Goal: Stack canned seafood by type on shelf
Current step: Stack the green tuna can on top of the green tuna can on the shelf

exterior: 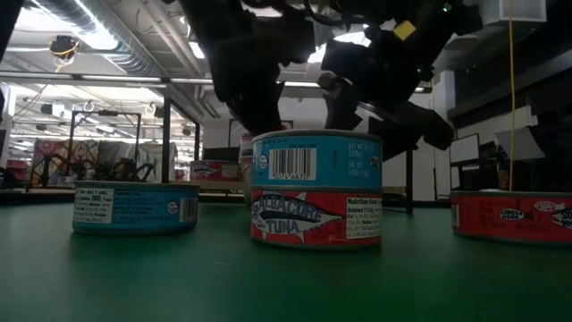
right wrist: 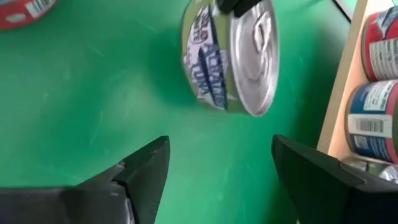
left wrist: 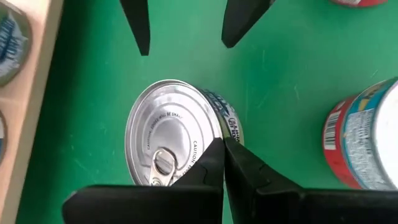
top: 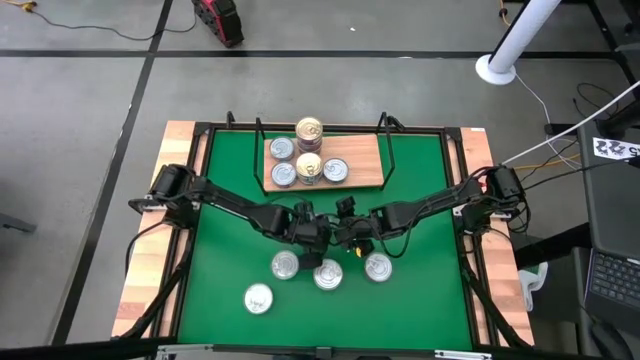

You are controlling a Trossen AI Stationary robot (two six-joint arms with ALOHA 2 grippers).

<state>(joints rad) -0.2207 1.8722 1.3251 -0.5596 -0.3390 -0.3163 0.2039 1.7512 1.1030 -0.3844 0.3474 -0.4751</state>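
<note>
My left gripper (left wrist: 222, 152) is shut on a silver-lidded tin with a blue-green label (right wrist: 230, 56), above the green mat at mid-table. My right gripper (right wrist: 217, 168) stands open just beside it, on its right-edge side, with nothing between its fingers. The two show close together in the high view, left gripper (top: 312, 232) and right gripper (top: 352, 240). The wooden shelf (top: 370, 170) at the far side carries several tins, one pile (top: 309, 135) standing taller. A blue tin rests on a red tin (exterior: 317, 188) on the mat nearby. My left gripper pinches the tin's rim (left wrist: 214, 140) between its two fingers, one on the lid side and one on the labelled wall. The fingers slant down from above. The tin hangs tilted, lid turned sideways, clear of the mat (right wrist: 93, 112).
Single tins lie on the mat nearer the front: one (top: 285, 265), one (top: 377, 267) and one (top: 258, 298), with the two-tin pile (top: 328, 275) between them. The shelf's black wire frame (top: 385, 130) rises at its ends. Pale planks (top: 150, 270) flank the mat.
</note>
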